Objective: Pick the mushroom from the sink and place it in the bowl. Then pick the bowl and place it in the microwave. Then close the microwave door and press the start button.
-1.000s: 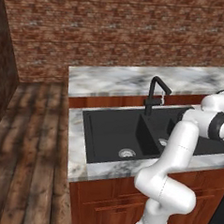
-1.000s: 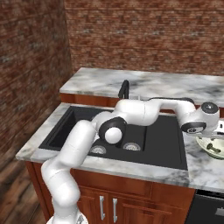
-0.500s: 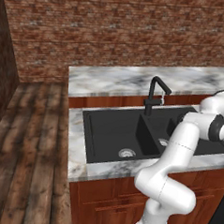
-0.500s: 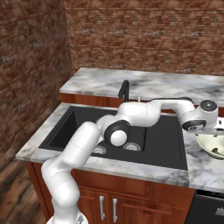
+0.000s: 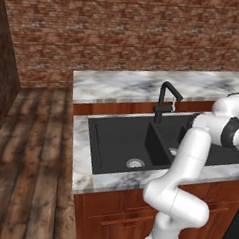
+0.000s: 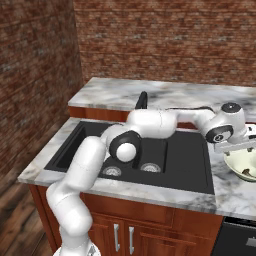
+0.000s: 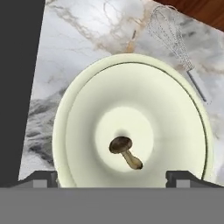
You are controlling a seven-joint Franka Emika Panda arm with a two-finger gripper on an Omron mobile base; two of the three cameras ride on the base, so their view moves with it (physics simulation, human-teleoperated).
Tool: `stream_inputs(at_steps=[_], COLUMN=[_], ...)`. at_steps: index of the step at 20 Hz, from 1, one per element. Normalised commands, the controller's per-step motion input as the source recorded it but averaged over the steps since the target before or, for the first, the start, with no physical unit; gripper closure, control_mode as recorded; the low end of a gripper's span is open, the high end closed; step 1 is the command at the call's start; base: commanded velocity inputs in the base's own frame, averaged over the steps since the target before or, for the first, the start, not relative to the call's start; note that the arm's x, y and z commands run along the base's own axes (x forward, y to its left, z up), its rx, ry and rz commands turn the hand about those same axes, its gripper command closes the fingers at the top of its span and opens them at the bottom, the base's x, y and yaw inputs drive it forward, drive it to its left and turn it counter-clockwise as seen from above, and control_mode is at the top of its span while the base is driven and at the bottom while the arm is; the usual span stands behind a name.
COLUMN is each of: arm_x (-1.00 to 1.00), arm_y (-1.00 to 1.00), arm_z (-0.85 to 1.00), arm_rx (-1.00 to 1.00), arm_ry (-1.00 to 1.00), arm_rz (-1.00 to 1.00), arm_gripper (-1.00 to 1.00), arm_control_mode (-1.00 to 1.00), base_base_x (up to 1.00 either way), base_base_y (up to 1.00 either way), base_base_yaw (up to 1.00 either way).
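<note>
A kitchen: a grey-veined white marble counter (image 5: 118,86) on reddish wooden cabinets (image 6: 150,235) carries a matte black double-basin sink (image 5: 120,141) with a thin black angular faucet (image 5: 165,99) at its 12 o'clock edge. Red brick walls (image 5: 122,31) stand behind. A wire whisk (image 7: 173,37) lies at 1 o'clock of a cream bowl (image 7: 87,109).

Below my dark fingers (image 7: 46,177) sits a cream bowl (image 7: 175,131), a brown-capped beige mushroom (image 7: 124,150), a silver whisk (image 7: 173,33), grey-veined white marble surface (image 7: 78,39), matte black sink (image 6: 185,165).
</note>
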Motion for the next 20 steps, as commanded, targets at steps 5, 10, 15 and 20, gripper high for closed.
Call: stream_inputs(at_steps=[5, 10, 15, 20], arm_x=[0.00, 0.00, 0.05, 0.30], arm_y=[0.29, -0.01, -0.04, -0.17], arm_z=[-0.32, -0.53, -0.24, 0.00], arm_rx=[-0.39, -0.11, -0.01, 0.00], arm_ry=[0.22, 0.08, 0.04, 0.05], arm_rz=[0.06, 0.03, 0.01, 0.00], arm_gripper=[-1.00, -1.00, -1.00, -1.00], arm_control_mode=[-1.00, -1.00, -1.00, -1.00], base_base_x=[0.00, 0.00, 0.00, 0.00], base_base_y=[0.00, 0.00, 0.00, 0.00], base_base_yaw=[0.00, 0.00, 0.00, 0.00])
